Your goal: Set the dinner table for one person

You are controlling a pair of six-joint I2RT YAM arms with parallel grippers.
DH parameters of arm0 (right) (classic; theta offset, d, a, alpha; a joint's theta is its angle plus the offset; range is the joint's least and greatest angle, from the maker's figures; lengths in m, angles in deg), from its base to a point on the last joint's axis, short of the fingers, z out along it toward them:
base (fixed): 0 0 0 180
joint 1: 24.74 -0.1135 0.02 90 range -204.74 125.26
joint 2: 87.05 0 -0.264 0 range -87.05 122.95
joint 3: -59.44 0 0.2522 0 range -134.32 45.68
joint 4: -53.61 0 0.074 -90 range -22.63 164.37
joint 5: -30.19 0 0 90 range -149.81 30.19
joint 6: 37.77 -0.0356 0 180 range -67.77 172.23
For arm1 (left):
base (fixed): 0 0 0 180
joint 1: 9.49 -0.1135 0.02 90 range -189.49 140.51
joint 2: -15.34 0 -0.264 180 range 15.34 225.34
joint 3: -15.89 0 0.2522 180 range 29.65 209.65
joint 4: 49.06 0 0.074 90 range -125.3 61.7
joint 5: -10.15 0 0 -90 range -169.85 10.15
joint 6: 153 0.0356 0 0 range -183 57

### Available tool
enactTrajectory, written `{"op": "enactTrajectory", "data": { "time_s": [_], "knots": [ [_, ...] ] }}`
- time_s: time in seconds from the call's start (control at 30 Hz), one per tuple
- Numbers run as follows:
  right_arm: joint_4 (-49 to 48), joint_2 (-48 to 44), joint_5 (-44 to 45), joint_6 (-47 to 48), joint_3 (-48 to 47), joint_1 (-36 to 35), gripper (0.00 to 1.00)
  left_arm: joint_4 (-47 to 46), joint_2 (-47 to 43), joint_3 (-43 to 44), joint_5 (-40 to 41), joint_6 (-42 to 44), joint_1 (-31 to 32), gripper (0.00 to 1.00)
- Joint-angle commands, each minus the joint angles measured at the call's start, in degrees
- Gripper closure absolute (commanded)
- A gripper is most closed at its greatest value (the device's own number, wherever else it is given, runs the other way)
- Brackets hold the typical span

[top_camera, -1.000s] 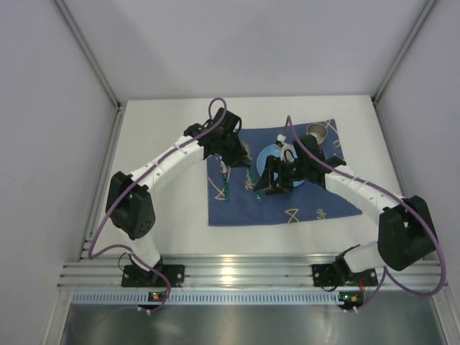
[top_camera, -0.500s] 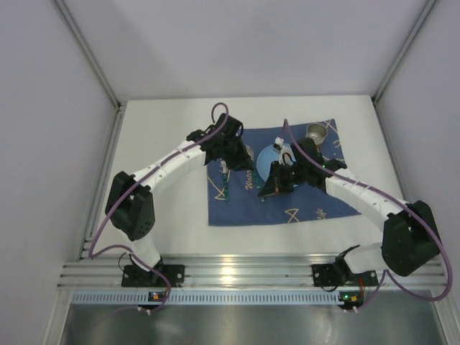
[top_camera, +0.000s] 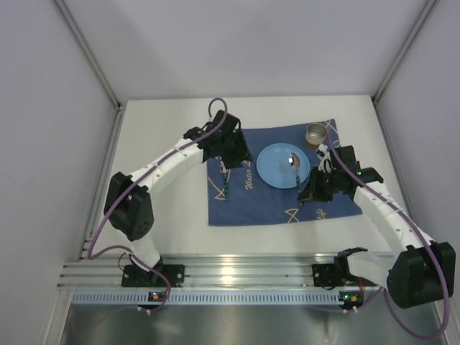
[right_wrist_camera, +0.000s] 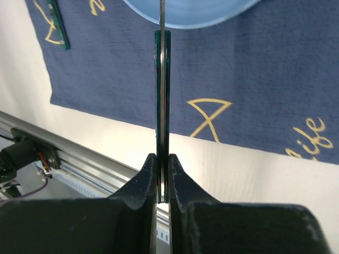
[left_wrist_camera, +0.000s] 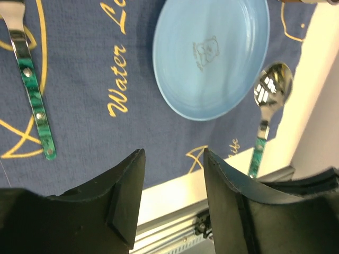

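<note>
My right gripper (right_wrist_camera: 162,159) is clamped on the spoon (right_wrist_camera: 162,79) by its green handle, the stem running ahead to the blue plate (right_wrist_camera: 185,13). My left gripper (left_wrist_camera: 173,156) has its jaws apart, nothing between them, above the cloth (left_wrist_camera: 95,79). The dinner table (top_camera: 158,237) lies beneath both.

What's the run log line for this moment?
left tool open, empty | right tool shut on spoon | plate on cloth

Plate (top_camera: 277,169) and cup (top_camera: 315,134) crowd the cloth (top_camera: 244,205); dinner table (top_camera: 152,126) lies bare leftward.
</note>
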Motion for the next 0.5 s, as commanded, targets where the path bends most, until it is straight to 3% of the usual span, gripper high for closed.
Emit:
{"op": "enactTrajectory", "data": {
  "time_s": [0.0, 0.47],
  "knots": [
    [5.68, -2.79, 3.13, 4.1, -2.43, 2.75, 1.0, 0.75, 4.5, 3.49, 1.63, 3.25, -0.74, 0.47],
    [11.48, -5.69, 3.67, 3.14, -4.81, 6.71, 1.0, -2.67, 21.91, 12.54, -1.01, 5.99, -0.83, 0.51]
  ]
}}
